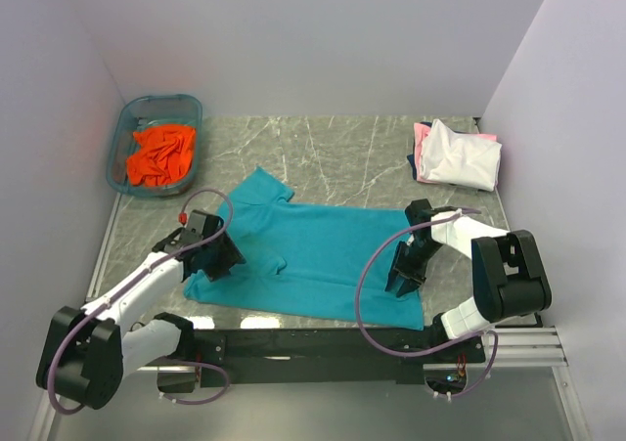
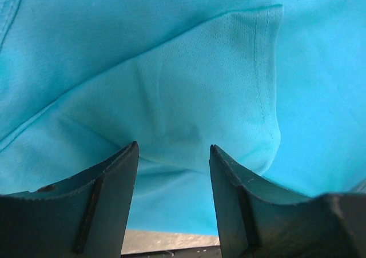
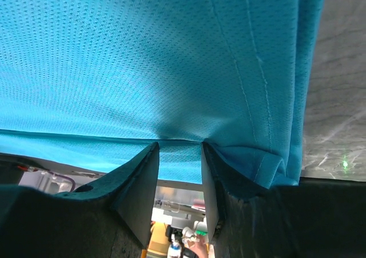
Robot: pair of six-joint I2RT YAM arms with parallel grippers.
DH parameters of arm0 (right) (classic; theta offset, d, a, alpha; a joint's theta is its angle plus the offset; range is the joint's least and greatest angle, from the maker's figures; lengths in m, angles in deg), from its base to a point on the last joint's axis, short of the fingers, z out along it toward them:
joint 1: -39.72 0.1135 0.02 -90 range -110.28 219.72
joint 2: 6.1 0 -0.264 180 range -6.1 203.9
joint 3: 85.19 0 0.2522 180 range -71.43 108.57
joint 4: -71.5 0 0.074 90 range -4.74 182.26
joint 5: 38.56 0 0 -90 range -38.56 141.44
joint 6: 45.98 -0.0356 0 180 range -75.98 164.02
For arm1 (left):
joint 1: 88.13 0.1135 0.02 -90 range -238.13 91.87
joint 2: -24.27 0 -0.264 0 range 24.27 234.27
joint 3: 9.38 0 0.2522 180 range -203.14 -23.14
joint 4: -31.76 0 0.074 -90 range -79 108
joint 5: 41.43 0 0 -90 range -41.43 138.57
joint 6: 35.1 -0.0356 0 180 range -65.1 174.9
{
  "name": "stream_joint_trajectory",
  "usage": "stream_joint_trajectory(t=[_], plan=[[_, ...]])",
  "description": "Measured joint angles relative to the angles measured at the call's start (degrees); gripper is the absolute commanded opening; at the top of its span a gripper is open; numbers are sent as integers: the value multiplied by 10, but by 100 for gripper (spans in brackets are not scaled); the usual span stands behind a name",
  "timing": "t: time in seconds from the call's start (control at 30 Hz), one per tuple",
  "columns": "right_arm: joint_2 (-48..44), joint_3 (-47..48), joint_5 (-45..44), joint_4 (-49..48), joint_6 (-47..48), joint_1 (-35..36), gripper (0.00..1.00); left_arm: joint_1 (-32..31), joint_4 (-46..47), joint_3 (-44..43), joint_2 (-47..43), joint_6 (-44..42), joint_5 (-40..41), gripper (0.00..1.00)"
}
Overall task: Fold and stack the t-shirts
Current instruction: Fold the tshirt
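Note:
A teal t-shirt lies spread flat on the marble table. My left gripper is at its left edge, open, with teal cloth and a sleeve just past the fingertips; the gripper holds nothing. My right gripper is at the shirt's right side, open, its tips against the teal cloth by a folded hem. An orange t-shirt lies crumpled in the tub. A folded white t-shirt tops a pink one; a dark blue edge shows beneath.
The translucent blue plastic tub stands at the back left corner. The folded stack sits at the back right, near the right wall. The table's near edge and the arms' black mounting rail run just below the teal shirt.

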Motion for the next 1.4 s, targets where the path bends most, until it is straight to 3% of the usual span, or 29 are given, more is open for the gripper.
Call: stream_joint_trajectory(t=[0.23,0.43,0.73,1.4], plan=[[-1,15,-32,14,3,0,45,-2,-40,-15,-28,-1,6,60],[-2,107,-85,40,12,1,45,-2,-46,-83,-34,-8,30,62],[17,238,-170,41,45,-22,43,-2,-9,-185,69,-30,45,62],[162,298,-217,-72,99,-71,37,-2,12,-297,184,-74,48,63]])
